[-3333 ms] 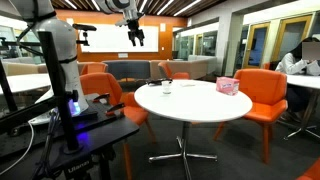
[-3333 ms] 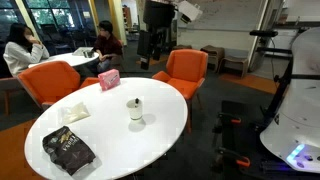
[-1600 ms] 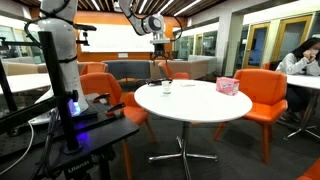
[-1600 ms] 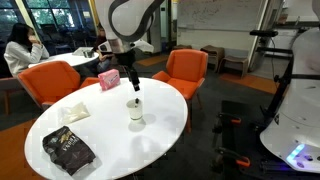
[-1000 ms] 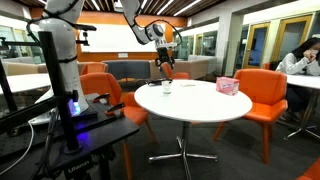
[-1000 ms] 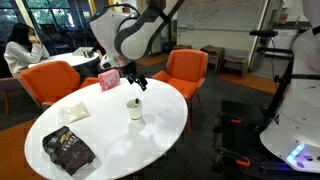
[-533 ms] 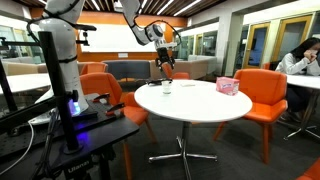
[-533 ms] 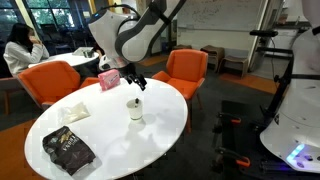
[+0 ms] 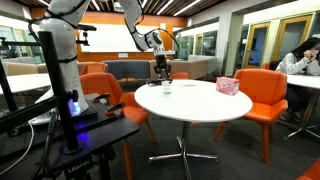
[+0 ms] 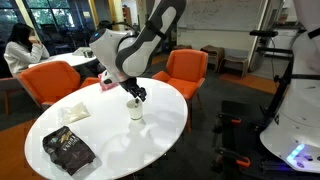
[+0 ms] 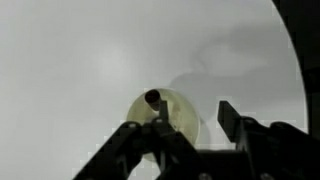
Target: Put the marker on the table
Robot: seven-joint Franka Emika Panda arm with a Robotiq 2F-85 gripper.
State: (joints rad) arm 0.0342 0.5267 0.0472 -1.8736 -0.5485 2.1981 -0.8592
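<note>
A white cup stands on the round white table, also seen as a small cup near the far rim of the table. My gripper hangs tilted over the cup, its fingers at the mouth. In the wrist view the cup is a pale circle with the dark marker standing in it, right by one finger. My gripper has its fingers part way in, with the cup showing between them. No grip on the marker shows.
A pink tissue box sits at the table's far side, a dark snack bag and a flat packet nearer the camera. Orange chairs ring the table. People sit at a table behind. The black robot stand is nearby.
The arm has lowered and brought the gripper from beside and above the cup down onto its mouth. The fingers have drawn closer together.
</note>
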